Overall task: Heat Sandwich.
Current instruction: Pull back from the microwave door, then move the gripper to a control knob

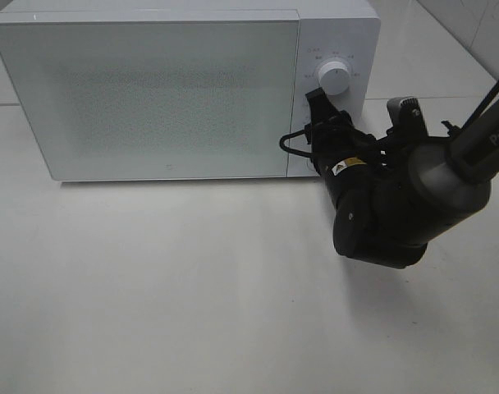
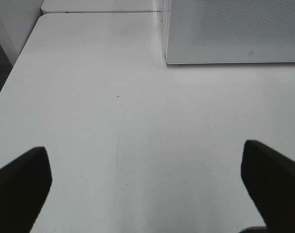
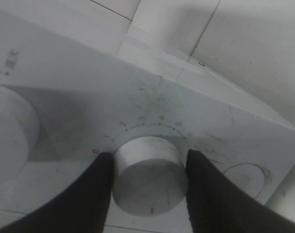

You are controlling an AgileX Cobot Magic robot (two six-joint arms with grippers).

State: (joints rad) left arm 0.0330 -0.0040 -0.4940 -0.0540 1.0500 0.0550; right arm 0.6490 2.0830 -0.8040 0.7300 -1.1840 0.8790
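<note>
Overhead, first: one white microwave (image 1: 352, 20) on a pale tabletop (image 1: 192, 295), its speckled door (image 1: 151, 98) shut flush. Control panel (image 1: 360, 57) to the right of the door, upper knob (image 1: 336, 80) in plain sight. Right arm (image 1: 405, 205), black, reaches in from the right edge. Right claw (image 1: 317, 139) is pressed to the panel just below the upper knob, covering what it grips. Sandwich: seen in no view; whether it lies behind the shut door cannot be told. Left wrist view: left claw (image 2: 147, 187) released, its two dark fingers (image 2: 19, 189) spread wide with only bare tabletop between them. The microwave's front lower corner stands well ahead, apart from the claw. A faint curved scratch (image 2: 121, 131) marks the tabletop. Right wrist view: right claw (image 3: 148, 162) grasping the lower knob (image 3: 148, 182), one dark finger against each side of the round white knob. A small red tick (image 3: 151, 210) sits on the knob's face. A red zero (image 3: 95, 151) and a ring of small numerals are on the panel around it. Upper knob partly in frame beside it, untouched. A thin circle outline (image 3: 245, 179) lies on the panel on the lower knob's other side.
</note>
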